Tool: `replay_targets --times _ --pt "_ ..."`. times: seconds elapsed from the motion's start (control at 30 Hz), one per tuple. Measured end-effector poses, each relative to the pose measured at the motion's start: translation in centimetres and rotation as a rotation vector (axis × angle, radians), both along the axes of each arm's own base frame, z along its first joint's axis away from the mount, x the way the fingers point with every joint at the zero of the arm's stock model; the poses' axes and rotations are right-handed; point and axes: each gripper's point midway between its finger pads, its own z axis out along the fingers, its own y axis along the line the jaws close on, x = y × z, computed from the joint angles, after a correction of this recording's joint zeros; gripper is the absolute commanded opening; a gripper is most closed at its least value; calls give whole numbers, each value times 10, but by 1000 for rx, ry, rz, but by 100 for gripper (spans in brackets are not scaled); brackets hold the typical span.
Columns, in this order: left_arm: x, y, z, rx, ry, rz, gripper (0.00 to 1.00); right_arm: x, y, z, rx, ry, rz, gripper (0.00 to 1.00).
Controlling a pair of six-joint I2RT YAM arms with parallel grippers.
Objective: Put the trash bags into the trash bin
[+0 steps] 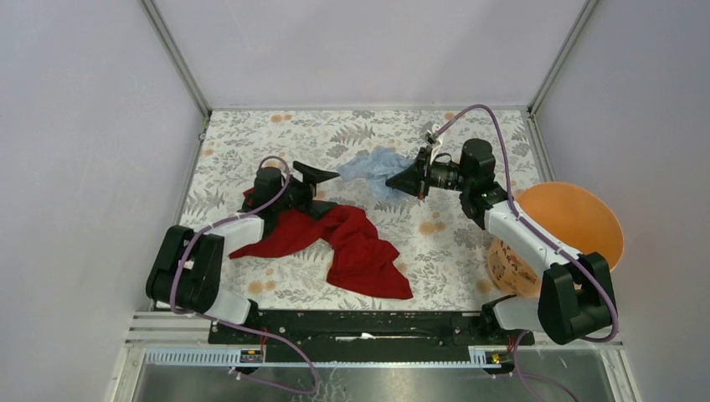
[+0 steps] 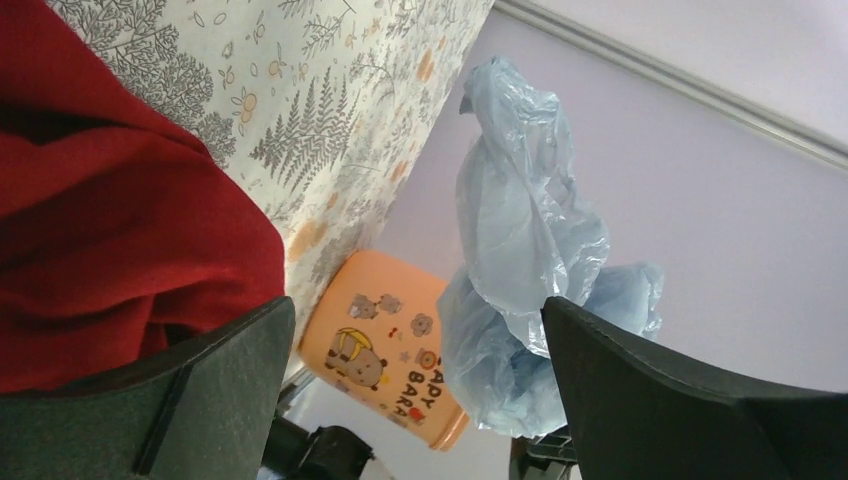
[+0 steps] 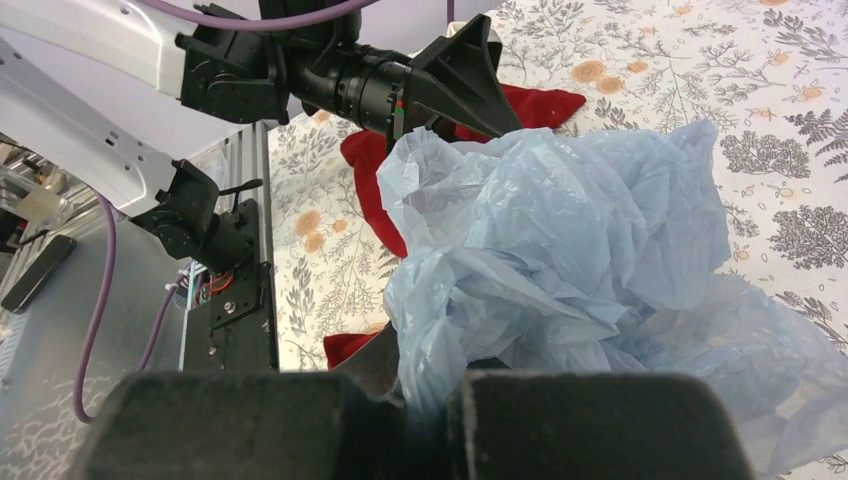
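Trash bag (image 1: 373, 167) hangs in pinching right hand (image 1: 403, 179); left hand (image 1: 324, 191) gapes.

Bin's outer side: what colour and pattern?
Bin: pale orange, cartoon animals, dark lettering; best in left wrist view.

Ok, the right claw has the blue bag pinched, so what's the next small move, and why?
Probably lift the right claw and swing it toward the orange bin. It is shut on the blue bag, the left claw stands open and grips nothing, and the bin sits beside the right arm.
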Motion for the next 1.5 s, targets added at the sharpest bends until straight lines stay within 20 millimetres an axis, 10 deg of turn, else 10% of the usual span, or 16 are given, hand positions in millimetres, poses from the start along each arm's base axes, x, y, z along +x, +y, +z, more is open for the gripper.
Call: replay_targets --times 0.53,1.03,1.33,1.5 --pt "-11 5 -9 -181 129 266 98 -7 5 1 4 -16 38 0" --pt "4 5 27 -207 51 300 97 -13 6 -7 -14 11 49 0" --pt "11 -16 7 -165 74 250 61 -20 6 -1 -9 -1 55 0" --pt "33 -27 16 -197 -9 217 17 -27 3 0 -7 -3 52 20"
